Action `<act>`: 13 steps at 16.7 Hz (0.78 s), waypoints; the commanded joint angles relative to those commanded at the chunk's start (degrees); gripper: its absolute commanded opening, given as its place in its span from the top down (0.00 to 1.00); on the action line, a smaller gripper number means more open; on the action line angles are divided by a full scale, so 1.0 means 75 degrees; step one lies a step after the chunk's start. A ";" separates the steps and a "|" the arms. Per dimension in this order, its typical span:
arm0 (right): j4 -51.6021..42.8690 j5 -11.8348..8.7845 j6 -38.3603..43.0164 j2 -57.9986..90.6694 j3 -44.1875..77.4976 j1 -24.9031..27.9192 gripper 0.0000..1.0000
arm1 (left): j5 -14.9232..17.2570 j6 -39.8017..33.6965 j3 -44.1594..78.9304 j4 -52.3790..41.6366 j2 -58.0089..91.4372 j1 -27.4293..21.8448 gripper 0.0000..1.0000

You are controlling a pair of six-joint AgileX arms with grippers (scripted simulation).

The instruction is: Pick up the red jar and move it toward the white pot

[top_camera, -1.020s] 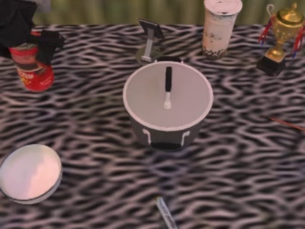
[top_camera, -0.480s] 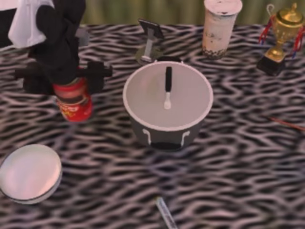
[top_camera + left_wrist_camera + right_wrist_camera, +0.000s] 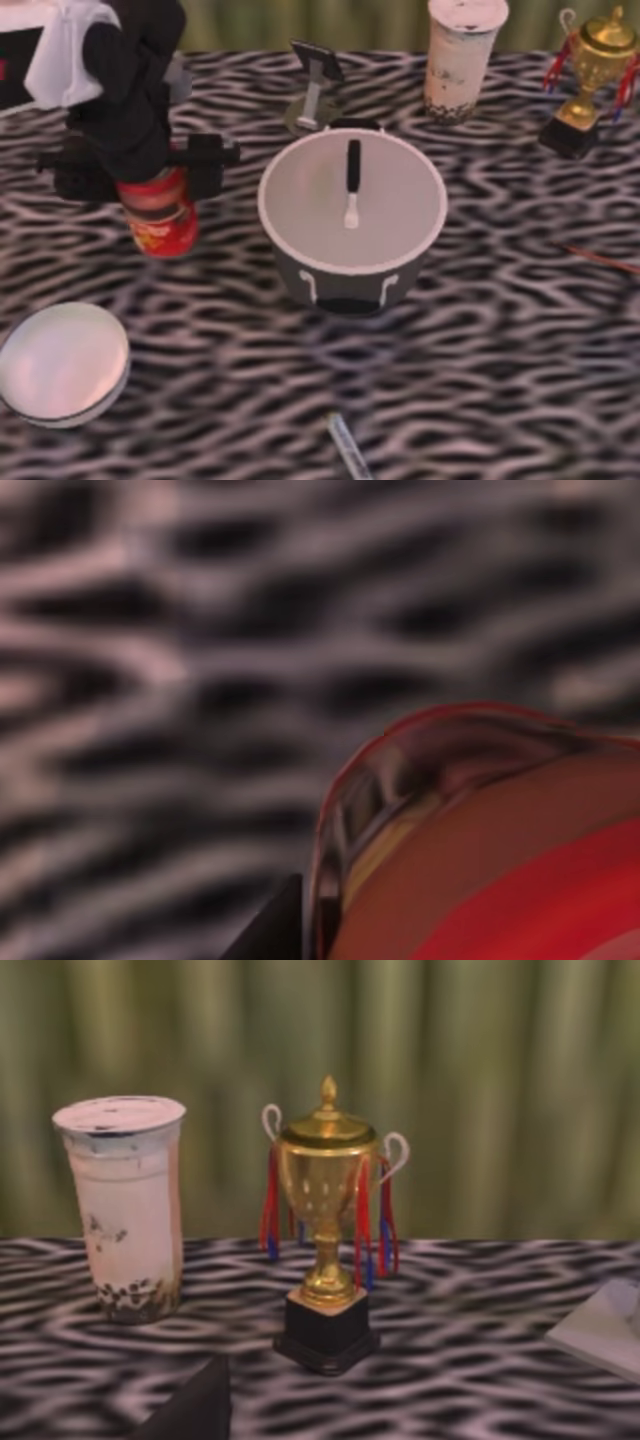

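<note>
The red jar (image 3: 160, 215) hangs from my left gripper (image 3: 140, 170), which is shut on its upper part, on the left side of the table. The jar is apart from the white pot (image 3: 340, 278), which stands in the middle with its pale lid and black-and-white handle (image 3: 352, 183). In the left wrist view the red jar (image 3: 500, 850) fills one corner, very close, over the striped cloth. My right arm is outside the top view; only a dark corner of the right gripper (image 3: 200, 1405) shows in its wrist view.
A shallow white bowl (image 3: 63, 362) sits front left. At the back stand a phone holder (image 3: 315, 85), a speckled cup (image 3: 462, 55) and a gold trophy (image 3: 595, 75). A small grey stick (image 3: 348, 445) lies at the front, a thin red one (image 3: 600, 258) at the right.
My left gripper has carried the red jar from the far left edge rightward toward the pot. Over the last half second it has shifted only slightly.
</note>
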 joint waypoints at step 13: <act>0.0000 0.0000 0.0000 0.0000 0.0000 0.0000 0.00 | 0.0012 0.0041 -0.0450 0.1021 0.0554 0.0027 0.77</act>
